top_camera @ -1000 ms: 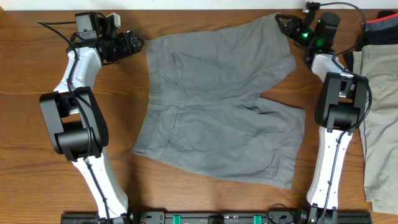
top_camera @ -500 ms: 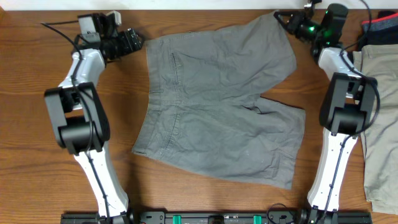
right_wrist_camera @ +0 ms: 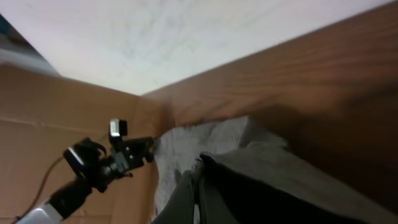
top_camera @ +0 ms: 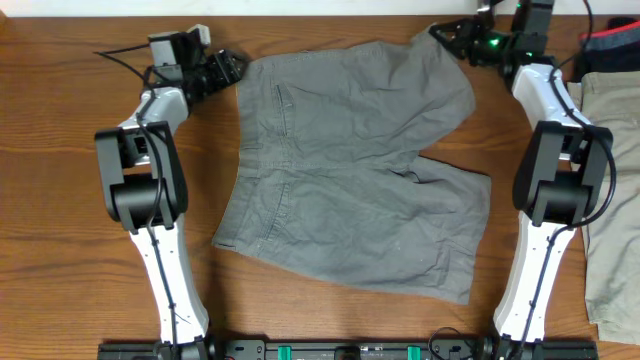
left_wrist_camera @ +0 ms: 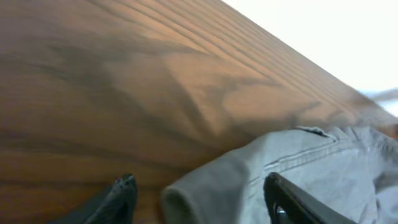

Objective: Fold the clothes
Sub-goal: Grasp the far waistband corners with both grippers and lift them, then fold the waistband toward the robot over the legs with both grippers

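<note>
Right gripper (top_camera: 445, 32) is clamping tight on the far leg corner of the grey shorts (top_camera: 350, 160). Its jaws are pressing together on a pinch of cloth that is rising in a small peak off the table (top_camera: 60, 200) (the right wrist view is showing the fabric draping away beneath the fingers). Left gripper (top_camera: 230, 70), at the opposite far corner, is standing with its jaws apart, one on each side of the rolled waistband corner. Cloth is lying between them. I cannot tell whether either finger is touching it, but nothing is being gripped there yet.

Outward from the two grippers, the rest of the shorts is lying spread and mostly flat between the arms. The waistband is running back from the left gripper toward that arm's base, and the near leg is reaching toward the right arm's base. Beyond the right arm, on its outer side, the pale khaki trousers (top_camera: 612, 200) are waiting untouched, partly out of frame, with a dark cloth (top_camera: 612, 42) just behind them.

Judging by this, the robot is taking hold of the far edge for the first fold of the shorts. The next move is calling for the left jaws to close firmly on that waistband corner, then for both arms to lift evenly and carry the far edge over toward the near one without letting the cloth sag or bunch.
</note>
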`<action>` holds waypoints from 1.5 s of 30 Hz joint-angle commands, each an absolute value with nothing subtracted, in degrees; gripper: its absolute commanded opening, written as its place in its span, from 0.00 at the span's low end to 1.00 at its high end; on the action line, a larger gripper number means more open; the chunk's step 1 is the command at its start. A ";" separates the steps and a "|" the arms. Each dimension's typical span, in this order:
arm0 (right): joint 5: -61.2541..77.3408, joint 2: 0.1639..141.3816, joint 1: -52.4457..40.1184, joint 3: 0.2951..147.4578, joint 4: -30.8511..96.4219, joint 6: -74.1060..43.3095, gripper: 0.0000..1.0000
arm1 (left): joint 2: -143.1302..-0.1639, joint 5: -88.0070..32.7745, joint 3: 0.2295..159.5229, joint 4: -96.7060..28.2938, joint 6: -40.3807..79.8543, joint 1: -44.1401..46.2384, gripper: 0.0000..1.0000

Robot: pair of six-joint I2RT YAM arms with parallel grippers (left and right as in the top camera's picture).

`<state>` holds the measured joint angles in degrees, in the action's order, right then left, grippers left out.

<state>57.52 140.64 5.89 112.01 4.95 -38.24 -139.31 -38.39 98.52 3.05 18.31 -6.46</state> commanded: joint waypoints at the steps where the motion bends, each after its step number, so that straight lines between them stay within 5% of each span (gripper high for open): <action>1: 55.92 139.72 4.73 112.46 6.33 -34.04 0.02 | -141.91 -36.14 98.83 2.26 19.59 -4.67 0.61; 8: 55.94 139.57 4.82 112.46 6.70 -33.98 0.01 | -141.97 -33.87 98.87 2.48 19.18 -4.84 0.23; 12: 55.46 138.67 5.48 112.46 7.66 -33.12 0.01 | -141.34 -36.25 98.98 2.33 19.18 -6.61 0.14; 29: 40.69 126.85 9.54 112.46 34.24 -16.01 0.01 | -126.10 -44.77 98.98 -13.47 9.76 -11.33 0.06; 45: 29.45 114.89 10.57 112.46 51.66 0.32 0.01 | -108.36 -34.72 98.98 -45.82 -5.69 -11.35 0.06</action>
